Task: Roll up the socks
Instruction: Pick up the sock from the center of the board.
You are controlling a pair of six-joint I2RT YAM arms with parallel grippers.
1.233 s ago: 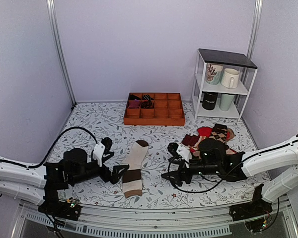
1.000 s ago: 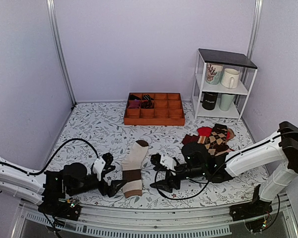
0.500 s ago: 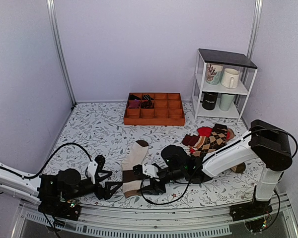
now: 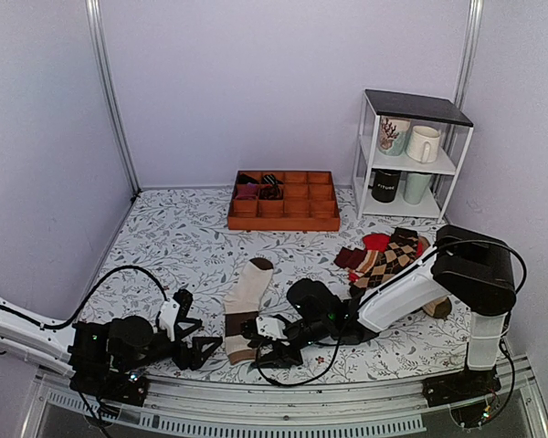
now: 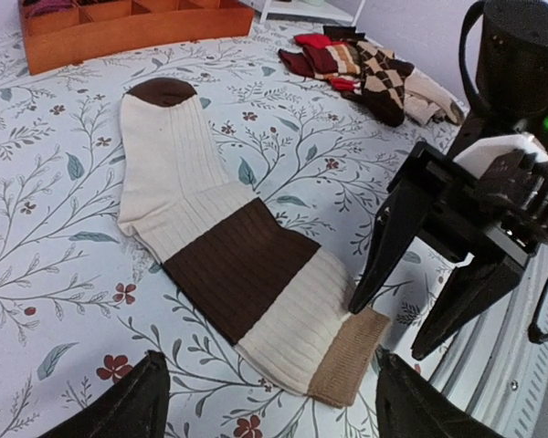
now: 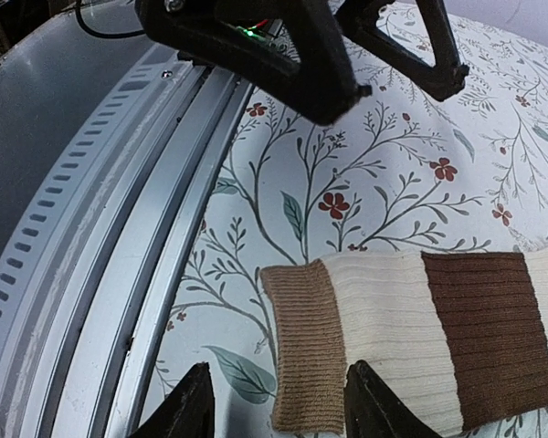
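Observation:
The cream-white socks (image 4: 243, 307) lie flat on the floral table, dark toe pointing away and tan cuff near the front edge. They fill the left wrist view (image 5: 228, 260), and the cuff end shows in the right wrist view (image 6: 365, 328). My left gripper (image 4: 210, 346) is open and empty, low over the table just left of the cuff (image 5: 274, 415). My right gripper (image 4: 258, 351) is closing and empty just right of the cuff, and its fingers straddle the cuff (image 6: 279, 411). The two grippers face each other across the cuff.
A pile of argyle and red socks (image 4: 388, 255) lies right of centre. A brown divided tray (image 4: 283, 203) stands at the back. A white shelf with mugs (image 4: 406, 155) is at the back right. The metal front rail (image 6: 100, 274) runs close to the cuff.
My right gripper has swung left from near the sock pile to the cuff. My left gripper has dropped back toward the front edge, beside the cuff. The socks have not moved.

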